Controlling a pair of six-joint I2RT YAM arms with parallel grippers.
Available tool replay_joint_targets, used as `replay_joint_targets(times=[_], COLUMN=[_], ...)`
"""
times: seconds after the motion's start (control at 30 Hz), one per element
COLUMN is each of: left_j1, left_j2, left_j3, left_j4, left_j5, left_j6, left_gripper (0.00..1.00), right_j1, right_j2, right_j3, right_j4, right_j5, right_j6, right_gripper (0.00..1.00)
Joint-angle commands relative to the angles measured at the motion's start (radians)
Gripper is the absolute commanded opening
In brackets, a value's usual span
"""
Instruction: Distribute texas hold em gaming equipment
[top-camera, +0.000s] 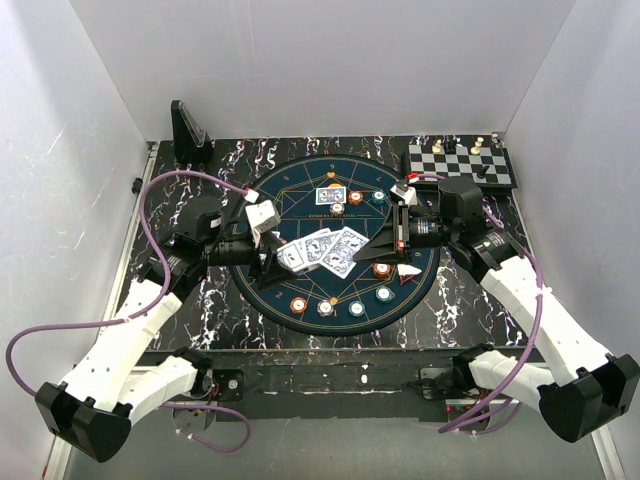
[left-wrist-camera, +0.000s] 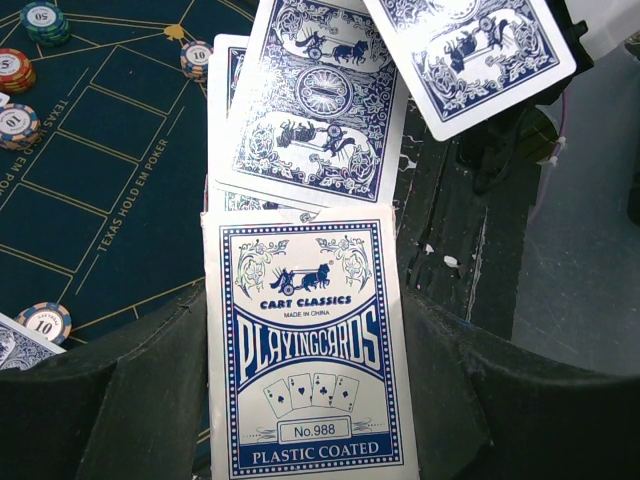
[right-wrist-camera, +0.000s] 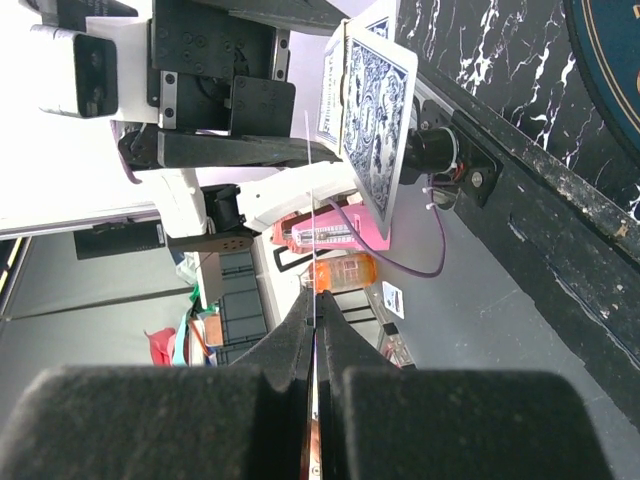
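My left gripper (top-camera: 283, 258) (left-wrist-camera: 310, 400) is shut on a pack of playing cards (left-wrist-camera: 312, 340) with a blue-and-white printed face. Several blue-backed cards (left-wrist-camera: 315, 110) (top-camera: 322, 247) fan out from its far end above the dark-blue mat (top-camera: 300, 180). From the right, my right gripper (top-camera: 378, 240) (right-wrist-camera: 312, 312) reaches in and is shut on one thin card (right-wrist-camera: 312, 240), seen edge-on in the right wrist view. It holds that card next to the fan (right-wrist-camera: 375, 110). One card (top-camera: 331, 195) lies on the mat's far side. Poker chips (top-camera: 356, 197) (top-camera: 325, 307) (left-wrist-camera: 14, 70) sit around the mat.
A chessboard (top-camera: 462, 163) with pieces stands at the back right. At the back left is a black stand (top-camera: 188, 128). A small white piece (top-camera: 408, 269) lies under the right arm near an orange chip (top-camera: 382, 269). Purple cables loop off both arms.
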Motion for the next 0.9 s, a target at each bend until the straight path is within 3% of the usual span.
replay_joint_targets(times=[0.0, 0.5, 0.87], left_j1=[0.013, 0.062, 0.085], left_j2=[-0.024, -0.025, -0.024], left_j3=[-0.014, 0.0, 0.012], left_j4=[0.043, 0.052, 0.038], left_j5=[0.004, -0.032, -0.012], left_j6=[-0.019, -0.029, -0.023], left_gripper=[0.0, 0.0, 0.0], right_j1=[-0.013, -0.215, -0.26], right_j2=[-0.028, -0.062, 0.09], right_j3=[-0.01, -0.069, -0.2], right_j4=[0.084, -0.105, 0.036], right_j5=[-0.04, -0.131, -0.116], right_j6=[0.029, -0.156, -0.213], right_gripper=[0.01, 0.01, 0.01])
